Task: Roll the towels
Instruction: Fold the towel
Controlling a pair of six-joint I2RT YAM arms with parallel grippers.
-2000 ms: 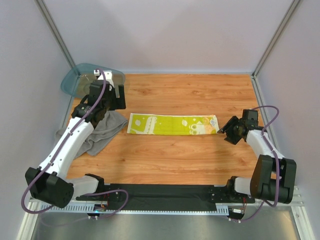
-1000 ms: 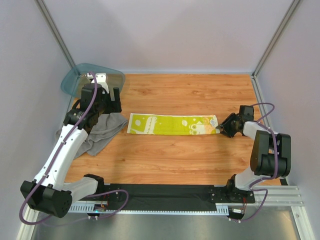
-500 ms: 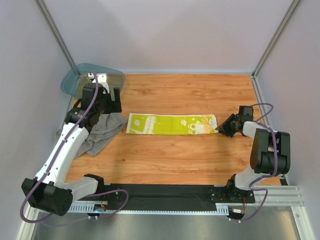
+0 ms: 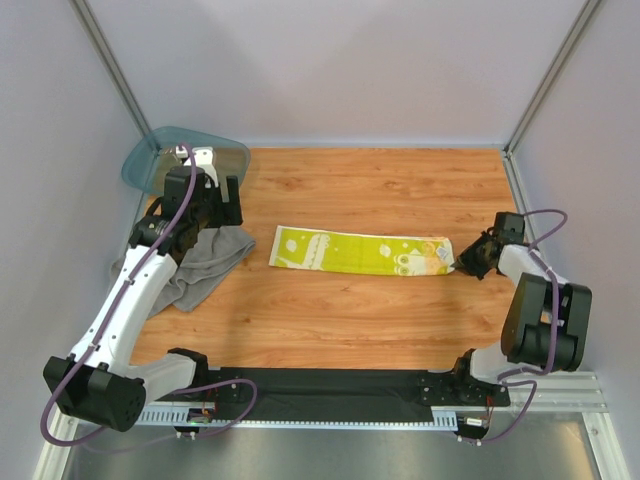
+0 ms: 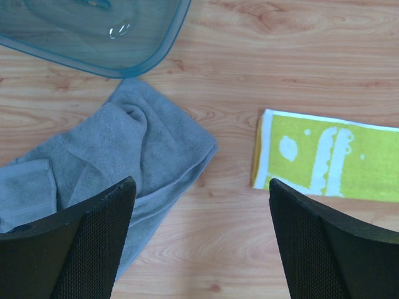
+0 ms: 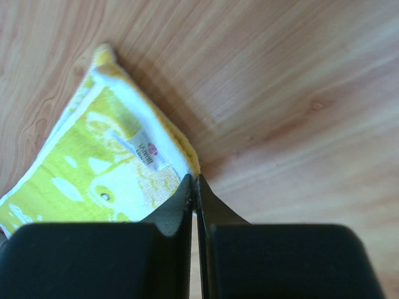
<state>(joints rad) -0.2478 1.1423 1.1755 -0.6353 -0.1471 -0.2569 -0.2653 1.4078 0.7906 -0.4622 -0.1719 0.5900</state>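
Yellow-and-white cloth (image 4: 362,254) lies flat on the wooden table (image 4: 380,190), spread as a long narrow strip running left-right across the middle, its right end sitting a bit nearer than its left. Pattern side up: yellow w/ white shapes and a white border. A small white label (image 6: 144,149) shows on the cloth close to its right corner.

Right gripper (image 4: 468,262) is low at that right end, jaws clenched tight w/ no gap btwn them, tips pinching the cloth's bordered edge beside the corner. In the right wrist view the cloth fans out to the left from the pinch, bare wood to the right.

Grey towel (image 4: 205,262) is a crumpled, partly folded heap at the table's left side, near the strip's left end but apart from it, bare wood btwn the two.

Left gripper (image 4: 212,203) hangs above the towel's far right part, jaws released wide, nothing held. Its wrist view has one finger over the towel and the other over the strip's left end.

Teal tub (image 4: 150,160), translucent, sits at the far left corner. Its near rim is right at the towel's far edge; contact there can't be told
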